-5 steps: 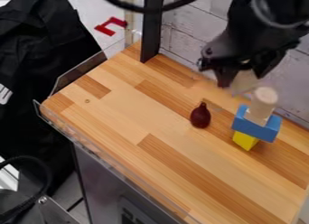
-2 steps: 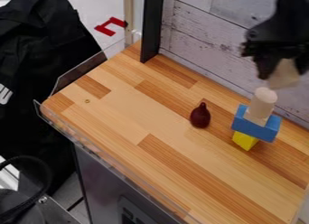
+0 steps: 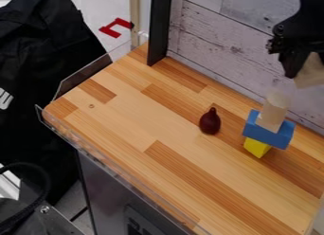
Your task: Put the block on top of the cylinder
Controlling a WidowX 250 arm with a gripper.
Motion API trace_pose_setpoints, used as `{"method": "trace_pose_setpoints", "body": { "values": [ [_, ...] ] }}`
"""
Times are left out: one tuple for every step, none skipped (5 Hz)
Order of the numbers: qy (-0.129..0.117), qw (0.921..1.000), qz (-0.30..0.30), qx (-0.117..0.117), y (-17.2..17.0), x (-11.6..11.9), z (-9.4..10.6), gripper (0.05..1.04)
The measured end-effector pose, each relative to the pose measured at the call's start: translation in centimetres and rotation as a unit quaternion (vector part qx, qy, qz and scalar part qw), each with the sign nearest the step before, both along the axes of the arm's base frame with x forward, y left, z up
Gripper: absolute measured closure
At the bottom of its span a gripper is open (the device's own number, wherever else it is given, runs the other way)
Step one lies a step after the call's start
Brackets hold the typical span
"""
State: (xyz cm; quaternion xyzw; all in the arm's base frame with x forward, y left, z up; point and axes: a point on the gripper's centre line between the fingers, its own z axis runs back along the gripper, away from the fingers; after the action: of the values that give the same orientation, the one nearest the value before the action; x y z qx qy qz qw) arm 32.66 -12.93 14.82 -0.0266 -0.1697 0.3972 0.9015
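The pale wooden block [image 3: 310, 74] is held in the claw [image 3: 308, 63], its 2 fingers closed about it, near the right edge of the view. The cylinder [image 3: 274, 112] stands upright, its long axis nearly vertical, on a blue block [image 3: 267, 132], which is laid crosswise over 1 yellow block [image 3: 257, 148] on the worktop [image 3: 171, 144]. A dark red, pear-shaped object [image 3: 210, 121] is seen just beside the stack.

In the view, the held block is placed above and to the right of the cylinder's top, near it but apart. The coming move is judged to turn on this offset: the claw is to be shifted leftward in the view until the block is centred over the cylinder's axis, and only then lowered. How far the 2 differ in depth cannot be told from this angle. The block appears tilted, so levelling may be required before release. With 3 pieces stacked on a narrow base, a sideways touch could topple the cylinder.
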Motion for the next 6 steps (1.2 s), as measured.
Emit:
{"method": "trace_pose_setpoints", "body": {
  "values": [
    [0.009, 0.9999, 0.009, -0.006, 0.3, 0.2, -0.5, 0.528],
    [0.013, 0.9995, 0.018, -0.022, 0.3, 0.2, -0.8, 0.528],
    [0.035, 0.9982, 0.033, -0.034, 1.1, 0.1, -2.3, 0.528],
    [0.048, 0.997, 0.04, -0.046, 1.6, -0.1, -3.1, 0.528],
    [0.061, 0.9956, 0.041, -0.058, 1.9, -0.3, -3.3, 0.528],
    [0.067, 0.9955, 0.038, -0.056, 2.0, -0.4, -3.3, 0.528]
  ]
}}
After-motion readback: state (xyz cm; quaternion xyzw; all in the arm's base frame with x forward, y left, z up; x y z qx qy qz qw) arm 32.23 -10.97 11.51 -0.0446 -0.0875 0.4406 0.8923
